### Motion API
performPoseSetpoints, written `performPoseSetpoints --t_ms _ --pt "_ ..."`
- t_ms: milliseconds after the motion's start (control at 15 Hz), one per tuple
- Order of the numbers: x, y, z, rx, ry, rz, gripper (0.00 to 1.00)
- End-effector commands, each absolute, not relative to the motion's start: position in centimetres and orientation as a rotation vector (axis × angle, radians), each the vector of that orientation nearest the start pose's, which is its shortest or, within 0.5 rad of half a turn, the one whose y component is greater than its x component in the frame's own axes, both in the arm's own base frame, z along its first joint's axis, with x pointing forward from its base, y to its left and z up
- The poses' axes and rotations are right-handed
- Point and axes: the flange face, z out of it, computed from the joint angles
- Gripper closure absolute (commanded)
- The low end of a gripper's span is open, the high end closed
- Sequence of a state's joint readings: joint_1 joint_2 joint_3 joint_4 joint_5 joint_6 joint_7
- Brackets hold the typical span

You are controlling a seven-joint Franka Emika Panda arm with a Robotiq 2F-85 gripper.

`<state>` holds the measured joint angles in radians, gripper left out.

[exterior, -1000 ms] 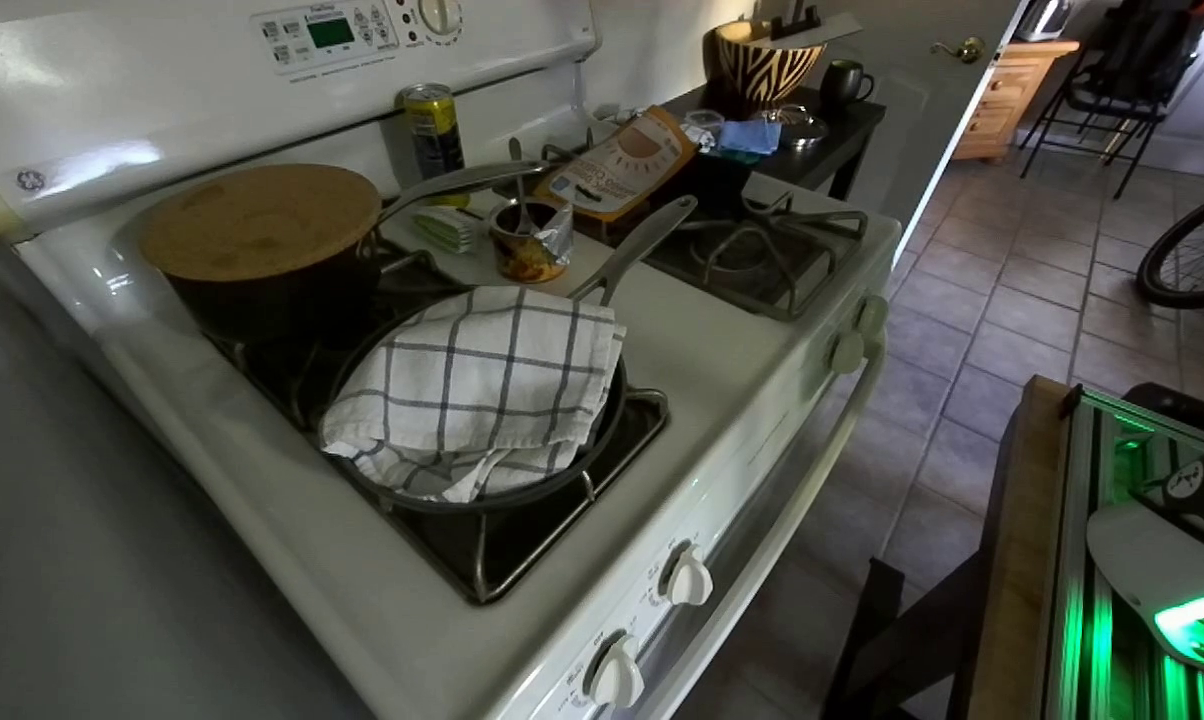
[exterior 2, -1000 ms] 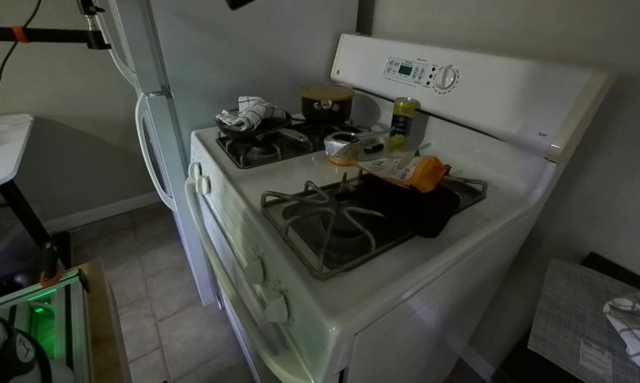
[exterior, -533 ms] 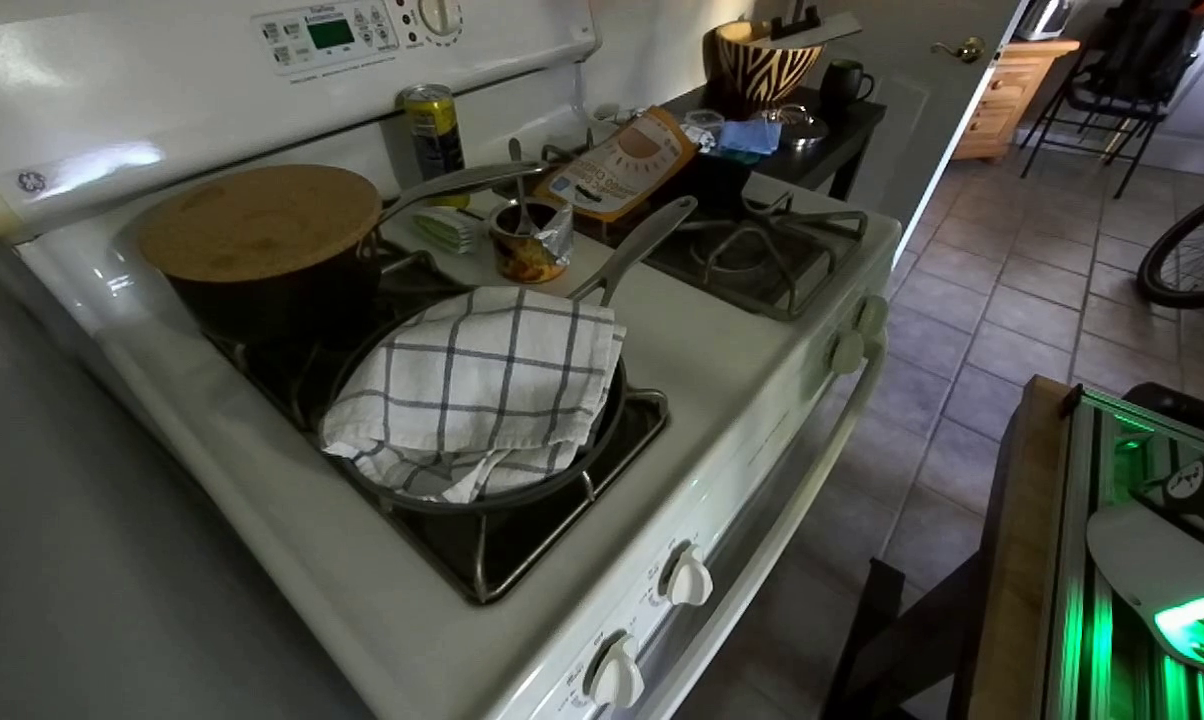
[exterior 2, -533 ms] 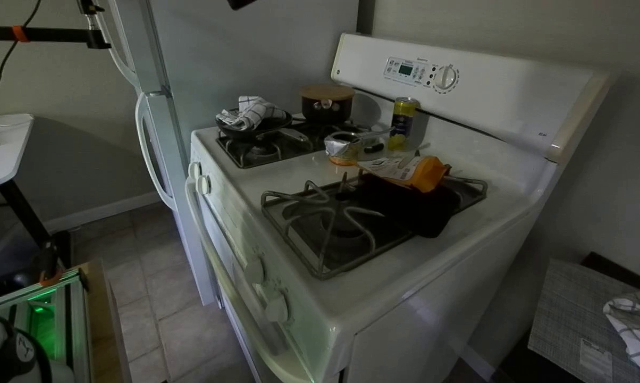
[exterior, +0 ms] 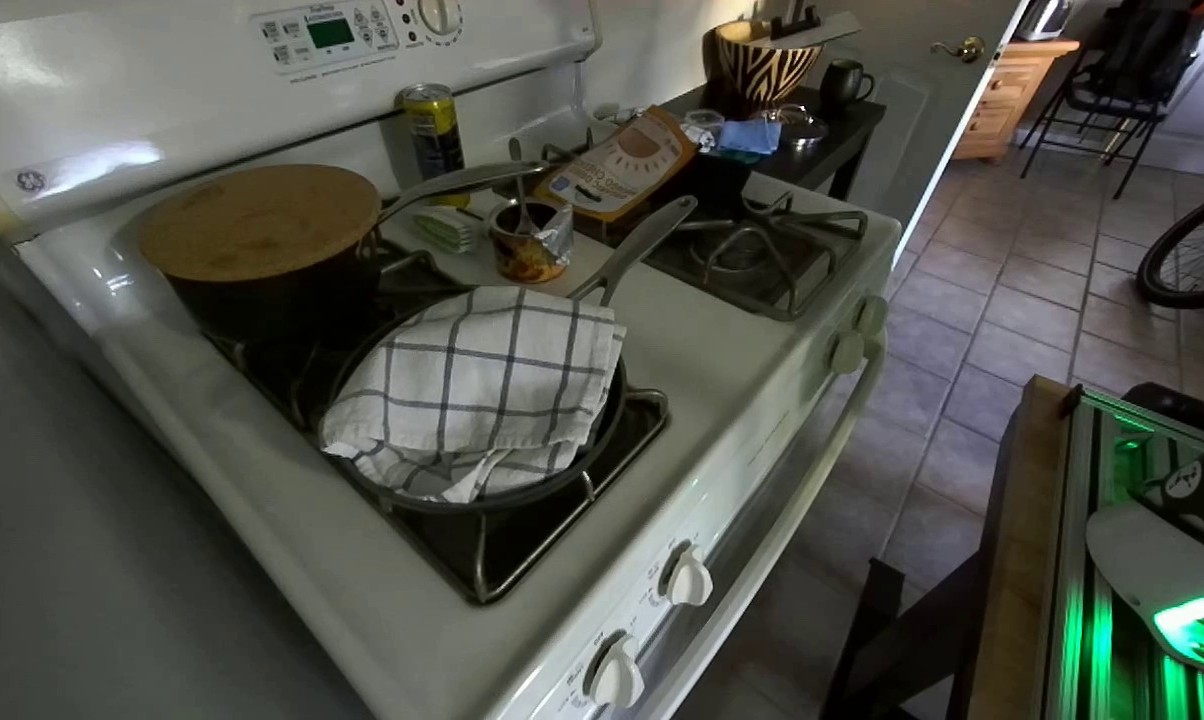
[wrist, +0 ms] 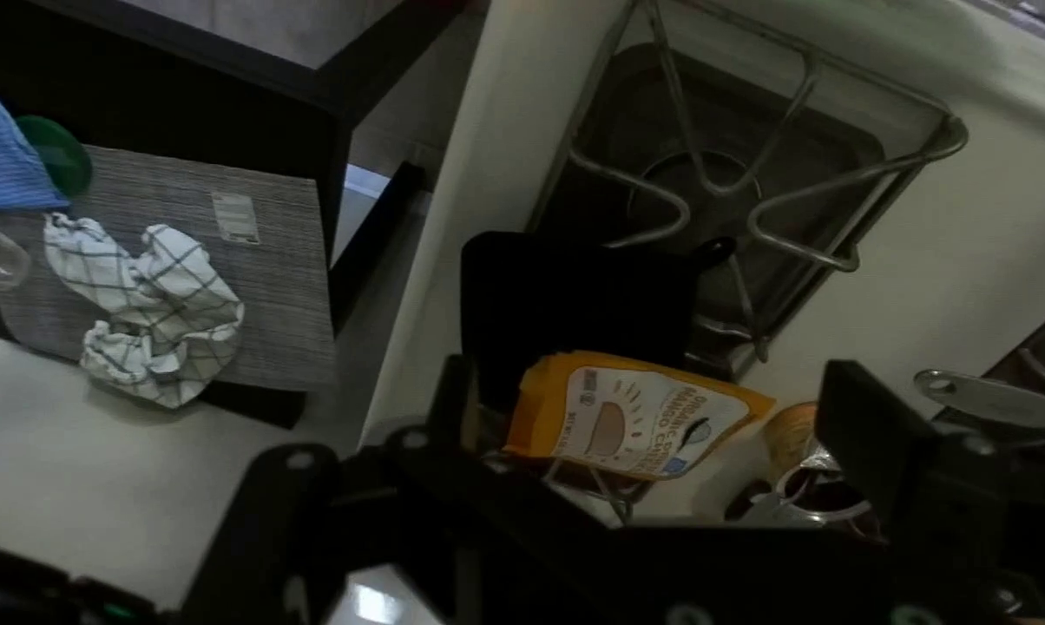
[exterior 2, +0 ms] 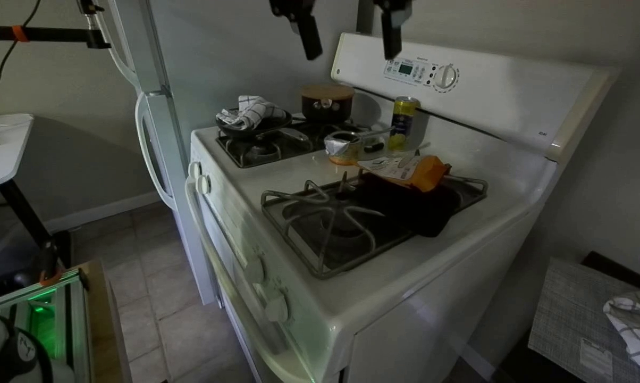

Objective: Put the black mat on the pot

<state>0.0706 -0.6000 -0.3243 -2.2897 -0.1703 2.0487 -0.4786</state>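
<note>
Exterior view, left to right: pot (exterior 2: pixel 327 109) lower than the fingers (exterior 2: pixel 310 42), its tan top uncovered; gripper (exterior 2: pixel 352 56) set wide, nothing held; mat (exterior 2: pixel 429 214) lower and right of the fingers, on the stove (exterior 2: pixel 378 287), bag (exterior 2: pixel 429 175) overlapping it. Judgement: no part of the transfer done; grasp, lift, carry and placing outstanding.

A plain black mat (wrist: pixel 575 299) with rounded corners lies across one side of a metal burner grate (exterior 2: pixel 346 210), a corner reaching past its edge; a printed orange-and-white pouch (wrist: pixel 631 417) overlaps part of it. Well apart, a wide, round, dark-sided pot (exterior 2: pixel 320 109) stands upright on a second metal grate (exterior: pixel 481 555), with a flat, tan-brown circular top (exterior: pixel 262 225) and a long grey handle (exterior: pixel 462 180). Its base sinks into shadow.
</note>
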Motion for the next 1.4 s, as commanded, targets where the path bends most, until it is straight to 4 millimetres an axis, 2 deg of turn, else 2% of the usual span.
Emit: performPoseSetpoints --t_ms 0,67,133,267,467,600,800,867,1000,1133,1200,1333 --pt "45.8 -16.3 54.9 -3.094 -0.444 -0.375 0.00" --pt "47.1 -17.6 53.6 -3.119 -0.346 -0.301 0.00" --pt "44.1 -15.5 55.1 -3.119 -0.424 -0.382 0.00" --pt "46.3 -17.3 53.1 -3.135 -0.362 -0.302 0.00" --pt "47.6 -17.8 52.4 -3.112 -0.359 -0.256 0.00" --pt "48.1 -19.5 51.1 -3.012 -0.406 -0.252 0.00" --pt "48.9 -22.9 48.0 -2.847 -0.533 -0.226 0.00" --pt "49.0 -24.6 46.7 -2.790 -0.524 -0.230 0.00" --pt "49.9 -26.8 44.4 -2.695 -0.500 -0.214 0.00" --pt "51.4 -27.7 43.0 -2.656 -0.424 -0.177 0.00" --pt "49.1 -27.0 44.1 -2.696 -0.458 -0.210 0.00" --pt "49.8 -27.6 43.0 -2.694 -0.446 -0.186 0.00"
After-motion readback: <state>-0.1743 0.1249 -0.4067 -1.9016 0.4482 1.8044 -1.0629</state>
